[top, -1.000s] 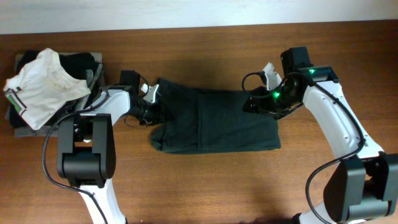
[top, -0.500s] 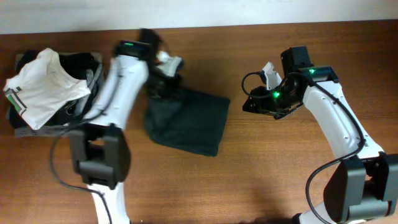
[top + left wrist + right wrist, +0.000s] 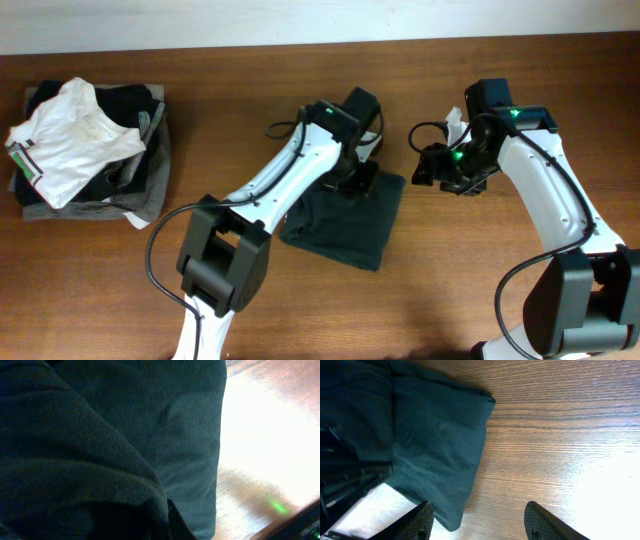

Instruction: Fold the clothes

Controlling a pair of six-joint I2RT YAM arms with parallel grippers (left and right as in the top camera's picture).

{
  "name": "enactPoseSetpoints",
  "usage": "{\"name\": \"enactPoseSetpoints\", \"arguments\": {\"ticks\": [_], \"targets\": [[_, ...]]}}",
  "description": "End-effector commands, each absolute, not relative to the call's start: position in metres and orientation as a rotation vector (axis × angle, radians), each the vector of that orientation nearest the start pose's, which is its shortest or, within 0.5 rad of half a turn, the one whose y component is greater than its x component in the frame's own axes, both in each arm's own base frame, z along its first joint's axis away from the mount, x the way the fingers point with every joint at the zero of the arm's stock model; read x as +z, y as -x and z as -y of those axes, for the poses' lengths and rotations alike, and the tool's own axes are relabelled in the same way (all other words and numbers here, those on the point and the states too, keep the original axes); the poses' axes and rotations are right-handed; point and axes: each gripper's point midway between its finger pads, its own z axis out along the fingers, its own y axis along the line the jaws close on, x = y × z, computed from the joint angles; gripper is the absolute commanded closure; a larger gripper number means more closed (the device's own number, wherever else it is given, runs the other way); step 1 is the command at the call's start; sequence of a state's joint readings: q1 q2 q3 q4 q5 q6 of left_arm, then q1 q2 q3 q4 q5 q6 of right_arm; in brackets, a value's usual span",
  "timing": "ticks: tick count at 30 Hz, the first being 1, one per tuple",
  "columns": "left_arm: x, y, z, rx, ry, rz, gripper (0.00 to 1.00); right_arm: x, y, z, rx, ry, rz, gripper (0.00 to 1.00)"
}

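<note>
At table centre, the left gripper (image 3: pixel 352 178) sits on the 12 o'clock edge of the folded dark garment (image 3: pixel 340 225). Fabric fills its wrist view, so I cannot tell whether it grips. The right gripper (image 3: pixel 432 172), at the garment's 3 o'clock, is wide apart and empty; the other clothes (image 3: pixel 85 150) are piled at the table's (image 3: pixel 480 290) 9 o'clock.
</note>
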State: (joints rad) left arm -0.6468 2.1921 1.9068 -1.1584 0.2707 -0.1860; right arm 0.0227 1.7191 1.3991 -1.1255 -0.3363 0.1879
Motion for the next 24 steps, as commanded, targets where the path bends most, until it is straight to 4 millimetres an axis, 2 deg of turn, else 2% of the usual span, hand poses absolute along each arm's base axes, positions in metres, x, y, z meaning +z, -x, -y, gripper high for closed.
{"name": "enactPoseSetpoints", "arguments": {"ticks": [1, 3, 4, 5, 6, 7, 9, 10, 11, 12, 13, 15, 16, 17, 19, 20, 21, 22, 23, 24], "targets": [[0.079, -0.321, 0.33, -0.471, -0.796, -3.002, 0.72, 0.127, -0.339, -0.057, 0.476, -0.244, -2.981, 0.36], [0.079, -0.314, 0.336, -0.472, -0.827, -2.997, 0.69, 0.116, -0.336, -0.046, 0.38, -0.344, -3.011, 0.35], [0.079, -0.312, 0.338, -0.471, -0.837, -2.996, 0.69, 0.107, -0.334, -0.044, 0.358, -0.381, -3.034, 0.41], [0.079, -0.31, 0.34, -0.47, -0.847, -2.994, 0.7, 0.095, -0.329, -0.046, 0.365, -0.408, -3.074, 0.55], [0.079, -0.31, 0.34, -0.466, -0.849, -2.993, 0.81, 0.084, -0.325, -0.047, 0.366, -0.426, -3.105, 0.73], [0.079, -0.31, 0.34, -0.468, -0.849, -2.99, 0.93, 0.069, -0.32, -0.047, 0.367, -0.436, -3.135, 0.83], [0.079, -0.31, 0.34, -0.468, -0.85, -2.991, 0.99, 0.052, -0.317, -0.047, 0.367, -0.45, -3.161, 0.83], [0.08, -0.309, 0.338, -0.456, -0.875, -2.991, 0.97, 0.047, -0.317, -0.05, 0.403, -0.451, -3.165, 0.83], [0.083, -0.308, 0.334, -0.442, -0.887, -2.997, 0.89, 0.045, -0.317, -0.052, 0.412, -0.448, -3.164, 0.77], [0.094, -0.314, 0.327, -0.416, -0.875, -2.999, 0.86, 0.044, -0.318, -0.052, 0.414, -0.446, -3.16, 0.74], [0.11, -0.324, 0.314, -0.321, -0.846, -2.99, 0.85, 0.045, -0.321, -0.054, 0.433, -0.438, -3.15, 0.72], [0.159, -0.361, 0.256, 0.101, -0.753, -2.894, 0.84, 0.045, -0.322, -0.055, 0.445, -0.434, -3.142, 0.71], [0.173, -0.371, 0.236, 0.188, -0.705, -2.876, 0.83, 0.045, -0.322, -0.055, 0.445, -0.434, -3.142, 0.7], [0.175, -0.38, 0.218, 0.205, -0.657, -2.893, 0.84, 0.045, -0.322, -0.055, 0.445, -0.434, -3.143, 0.7], [0.153, -0.399, 0.179, 0.189, -0.511, -2.977, 1.0, 0.045, -0.322, -0.055, 0.445, -0.434, -3.143, 0.7], [0.132, -0.402, 0.167, 0.087, -0.473, -3.042, 1.0, 0.045, -0.322, -0.055, 0.445, -0.434, -3.143, 0.7], [0.103, -0.4, 0.157, -0.037, -0.445, -3.117, 1.0, 0.045, -0.322, -0.055, 0.445, -0.434, -3.143, 0.7], [0.077, -0.39, 0.156, -0.171, -0.408, -3.18, 1.0, 0.045, -0.322, -0.055, 0.445, -0.434, -3.143, 0.7], [0.062, -0.381, 0.162, -0.286, -0.428, -3.204, 1.0, 0.045, -0.322, -0.055, 0.445, -0.434, -3.143, 0.7], [0.045, -0.367, 0.178, -0.455, -0.432, -3.227, 1.0, 0.045, -0.322, -0.055, 0.445, -0.434, -3.143, 0.7]]}}
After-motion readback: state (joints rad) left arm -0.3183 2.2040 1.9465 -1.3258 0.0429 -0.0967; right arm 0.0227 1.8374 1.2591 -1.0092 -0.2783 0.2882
